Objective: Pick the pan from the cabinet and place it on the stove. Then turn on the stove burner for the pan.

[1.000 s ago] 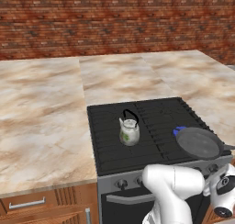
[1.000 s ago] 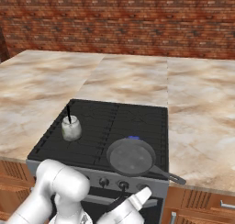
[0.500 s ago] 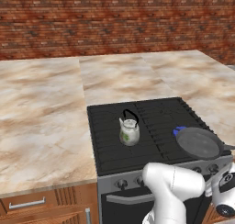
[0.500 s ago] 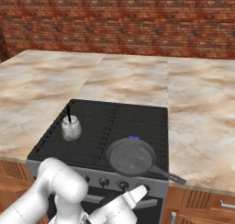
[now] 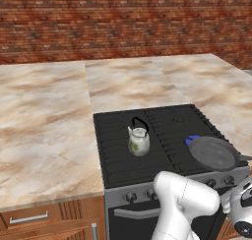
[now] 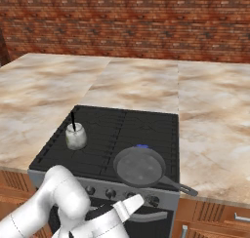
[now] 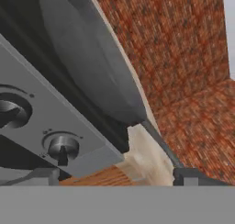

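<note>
Here, pan [image 6: 138, 166] set on the stove [image 6: 122, 129] front right, kettle [image 6: 75, 136] at left, gripper [image 7: 114, 176] jaws spread apart, nothing held.

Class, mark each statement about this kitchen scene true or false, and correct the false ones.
1. The pan rests on the stove. True.
2. The kettle sits inside the pan. False: it stands apart on the grate, on the stove's other side.
3. The pan's handle sticks out past the stove's front edge. True.
4. The wall behind the counter is tiled white. False: it is red brick.
5. The gripper holds the pan. False: the pan lies free.
</note>
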